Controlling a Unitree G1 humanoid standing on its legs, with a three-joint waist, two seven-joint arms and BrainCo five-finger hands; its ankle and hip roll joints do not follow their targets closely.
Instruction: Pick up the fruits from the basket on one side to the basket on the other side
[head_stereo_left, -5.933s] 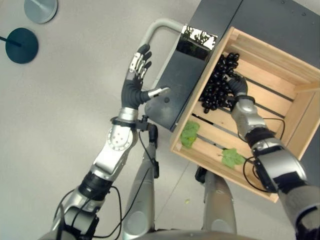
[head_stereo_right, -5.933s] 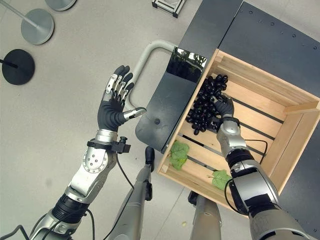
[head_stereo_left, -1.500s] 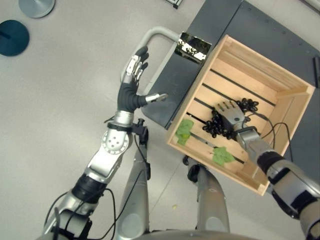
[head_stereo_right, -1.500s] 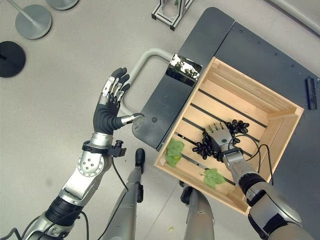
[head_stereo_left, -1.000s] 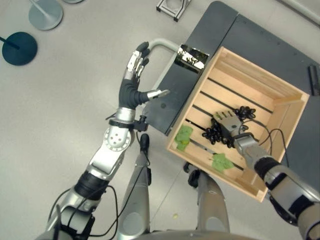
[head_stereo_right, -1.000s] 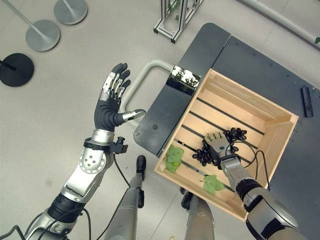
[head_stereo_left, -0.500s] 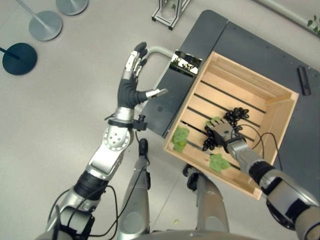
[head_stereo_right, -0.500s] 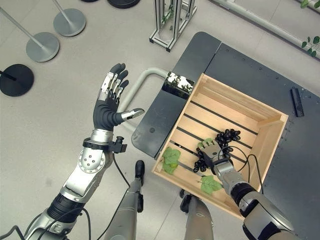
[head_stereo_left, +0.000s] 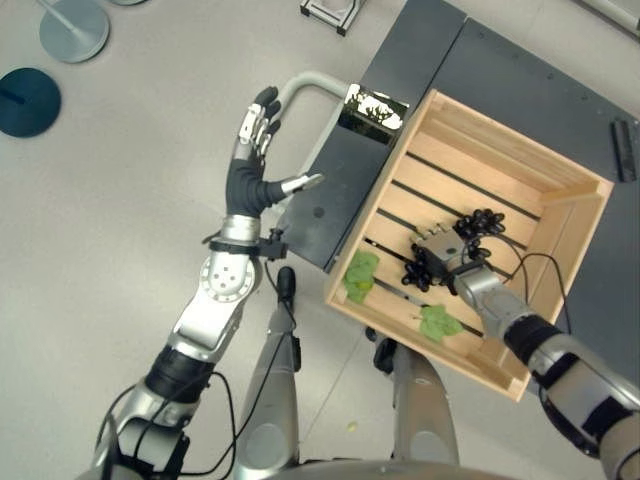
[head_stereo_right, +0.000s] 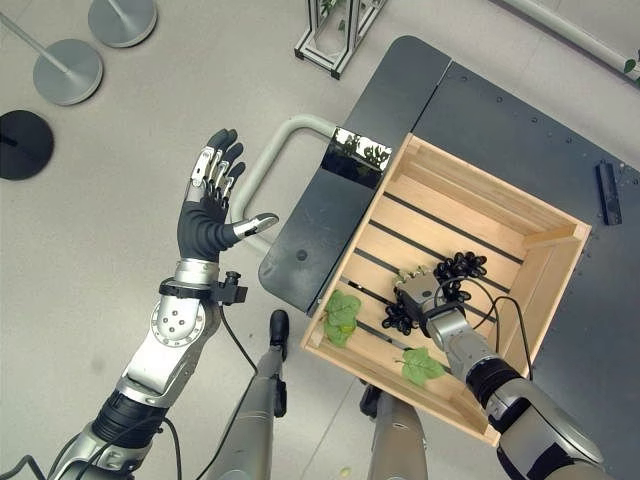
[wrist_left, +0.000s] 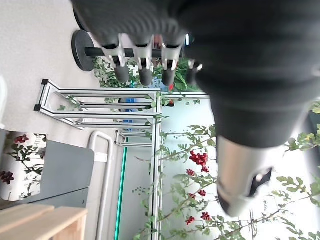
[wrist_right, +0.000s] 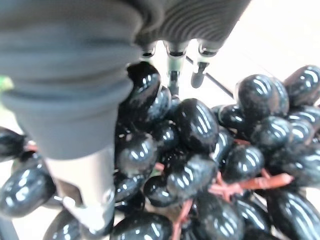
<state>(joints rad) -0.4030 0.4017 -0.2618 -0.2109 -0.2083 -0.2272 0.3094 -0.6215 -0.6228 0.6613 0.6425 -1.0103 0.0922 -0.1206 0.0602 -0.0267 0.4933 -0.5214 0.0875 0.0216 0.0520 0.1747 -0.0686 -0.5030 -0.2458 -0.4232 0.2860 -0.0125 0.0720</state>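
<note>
A bunch of black grapes (head_stereo_left: 474, 222) lies on the slats in the middle of a wooden crate (head_stereo_left: 520, 150). My right hand (head_stereo_left: 446, 254) rests on top of the bunch. In the right wrist view its fingers (wrist_right: 172, 62) reach fairly straight over the grapes (wrist_right: 195, 125) and the thumb (wrist_right: 85, 200) lies along their side, so it is open. My left hand (head_stereo_right: 208, 215) is held up over the floor, to the left of the crate, open with spread fingers (wrist_left: 142, 70).
Two green leaves (head_stereo_left: 358, 275) (head_stereo_left: 437, 322) lie on the crate's near slats. The crate stands on a dark cart (head_stereo_left: 345, 190) with a grey handle (head_stereo_left: 300, 85). Round stand bases (head_stereo_left: 28, 100) and a metal frame (head_stereo_right: 335, 30) stand on the floor.
The camera has shifted. Since 5.9 s ago the right hand and the grapes went from the crate's far left corner to its middle. The left hand stays raised.
</note>
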